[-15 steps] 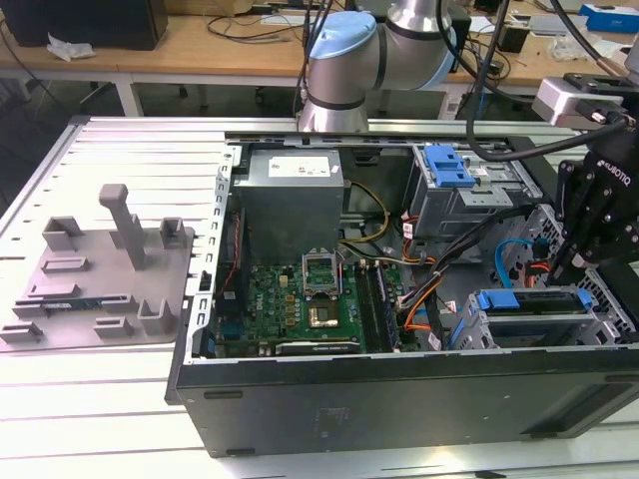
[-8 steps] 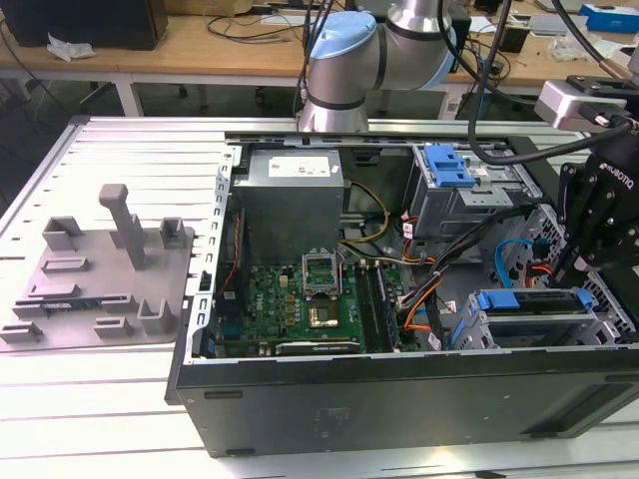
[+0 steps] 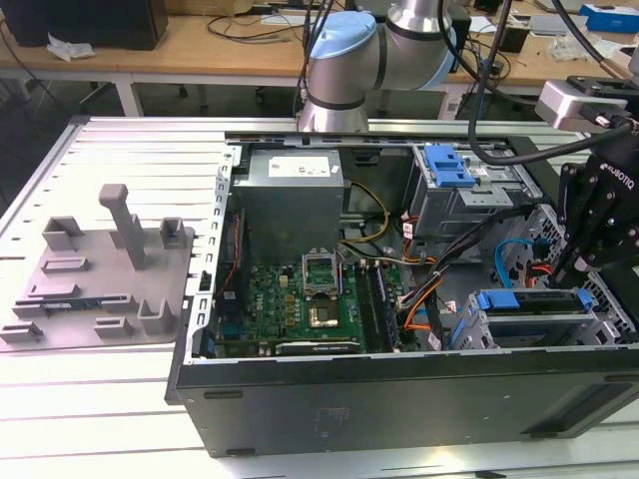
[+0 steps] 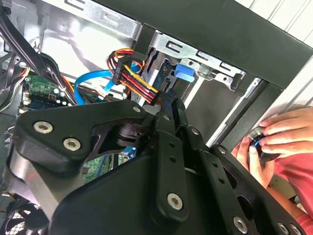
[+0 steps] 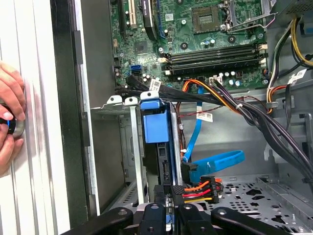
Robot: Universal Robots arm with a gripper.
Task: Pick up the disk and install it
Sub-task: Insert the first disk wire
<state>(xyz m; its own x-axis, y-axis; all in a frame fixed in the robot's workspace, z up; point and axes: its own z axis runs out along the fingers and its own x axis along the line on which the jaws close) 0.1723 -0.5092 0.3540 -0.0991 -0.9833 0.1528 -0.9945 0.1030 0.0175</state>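
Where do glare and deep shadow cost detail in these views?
Exterior view: the table glares white, while the motherboard sits dim. First wrist view: the motherboard is evenly lit, and the bay beside the disk is shadowed. Second wrist view: the black gripper reads as a dark mass.

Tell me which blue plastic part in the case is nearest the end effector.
The blue-framed disk, right beside the end effector; the blue latch sits apart, atop the other drive bay.

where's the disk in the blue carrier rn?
The hard drive in its bright blue plastic carrier sits in the grey metal drive cage at the exterior view's right end of the open computer case, right by the black gripper.
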